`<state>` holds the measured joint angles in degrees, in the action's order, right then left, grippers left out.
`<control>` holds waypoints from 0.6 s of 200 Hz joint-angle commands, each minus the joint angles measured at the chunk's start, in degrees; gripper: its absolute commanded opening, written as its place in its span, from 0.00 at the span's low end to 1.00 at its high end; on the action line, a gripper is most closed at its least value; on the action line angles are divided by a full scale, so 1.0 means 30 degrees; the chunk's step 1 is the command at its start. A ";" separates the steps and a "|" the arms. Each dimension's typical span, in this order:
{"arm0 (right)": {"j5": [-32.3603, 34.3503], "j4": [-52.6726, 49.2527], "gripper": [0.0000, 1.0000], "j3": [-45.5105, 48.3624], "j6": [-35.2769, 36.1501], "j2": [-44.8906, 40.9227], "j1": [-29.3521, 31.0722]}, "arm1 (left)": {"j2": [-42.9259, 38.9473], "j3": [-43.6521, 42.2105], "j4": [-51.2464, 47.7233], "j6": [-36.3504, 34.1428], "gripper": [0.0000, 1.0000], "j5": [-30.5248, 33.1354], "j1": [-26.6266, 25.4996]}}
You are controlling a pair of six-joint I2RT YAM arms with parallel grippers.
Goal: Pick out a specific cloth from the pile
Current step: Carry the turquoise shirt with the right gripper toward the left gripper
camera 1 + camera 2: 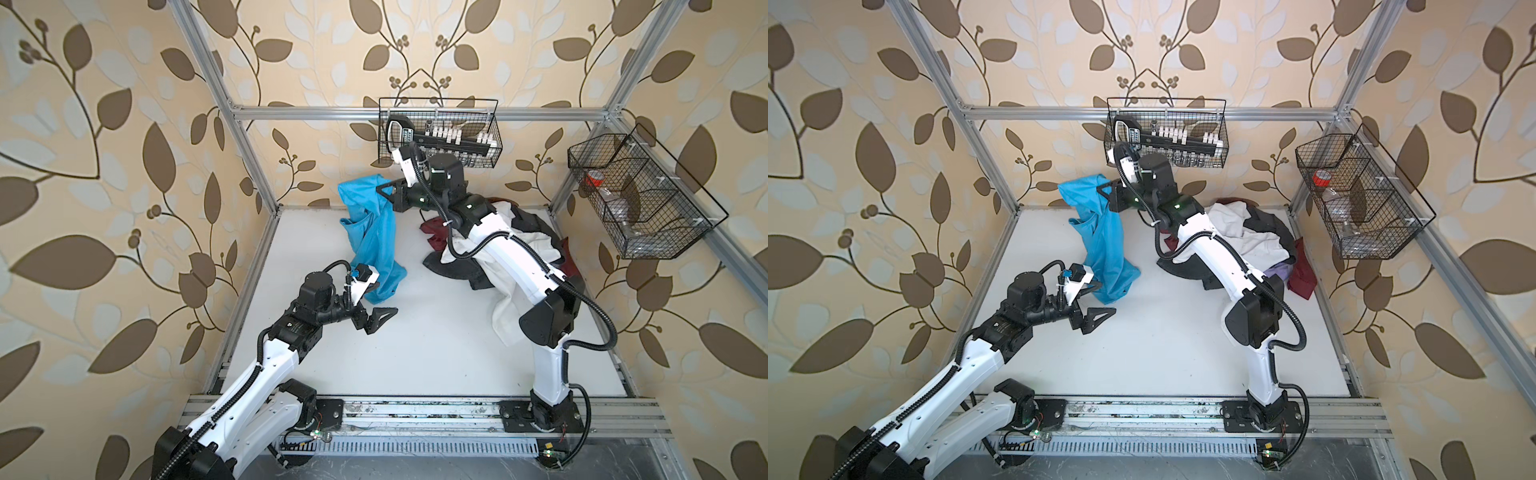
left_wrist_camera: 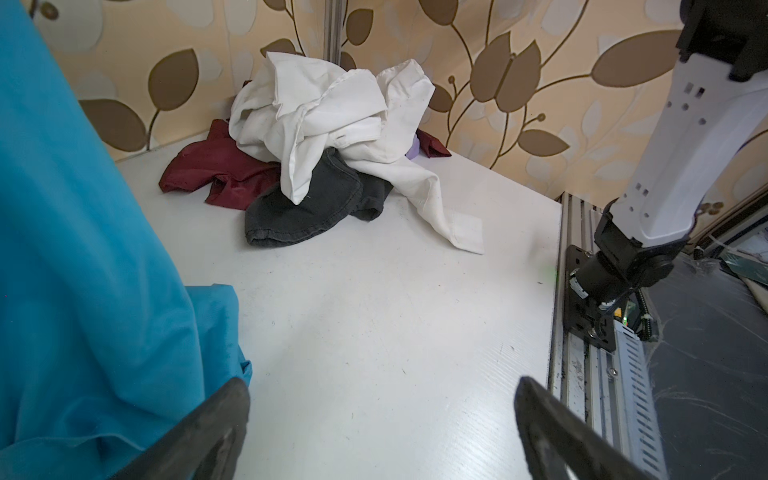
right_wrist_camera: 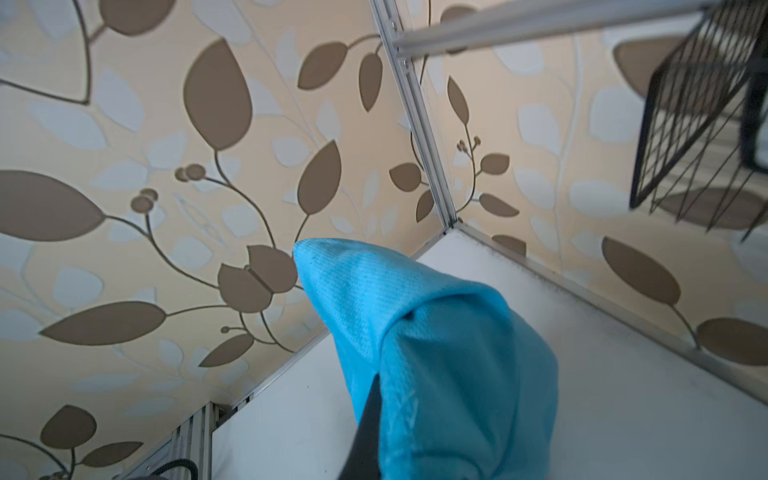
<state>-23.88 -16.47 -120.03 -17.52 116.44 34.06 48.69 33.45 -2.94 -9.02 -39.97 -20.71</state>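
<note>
Turquoise cloth [image 1: 376, 232] is shown in both top views hanging from the right gripper [image 1: 384, 193]. That gripper is clamped on the upper edge and raised near the back wall, presumably so that the fabric is drawn clear of the pile [image 1: 1237, 232]. The turquoise cloth is kept well apart from that heap of white, maroon and dark grey garments, and its lower end trails down towards the white tabletop [image 1: 415, 353]. The left gripper [image 1: 1098, 299] is held low, just beside that lower end, with its jaws spread and nothing between them, probably in readiness for a second hold. In the left wrist view the hanging fabric is seen against one spread finger [image 2: 208, 436], while the pile is left undisturbed in the far corner. In the right wrist view the cloth is draped over the closed jaws and only one dark finger [image 3: 368, 428] is exposed, so the pinch itself is hidden.
</note>
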 commanded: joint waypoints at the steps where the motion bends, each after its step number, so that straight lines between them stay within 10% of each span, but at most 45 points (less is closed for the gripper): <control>1: -0.0859 0.0072 0.00 0.2846 -0.0143 0.0749 -0.0069 | -0.0289 -0.0084 0.0423 -0.0423 0.99 0.0050 -0.0157; 79: -0.0918 0.0451 0.00 0.9300 -0.0410 0.2634 -0.0310 | -0.0272 -0.0082 0.0453 -0.0465 0.99 0.0021 -0.0187; 120: 0.0170 0.0184 0.29 0.8354 -0.0379 0.4709 0.0264 | -0.0265 -0.0084 0.0453 -0.0480 0.99 0.0080 -0.0214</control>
<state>-24.97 -15.75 -92.66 -18.72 126.67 33.45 48.69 33.43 -2.94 -9.08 -39.97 -20.71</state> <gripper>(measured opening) 0.258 0.989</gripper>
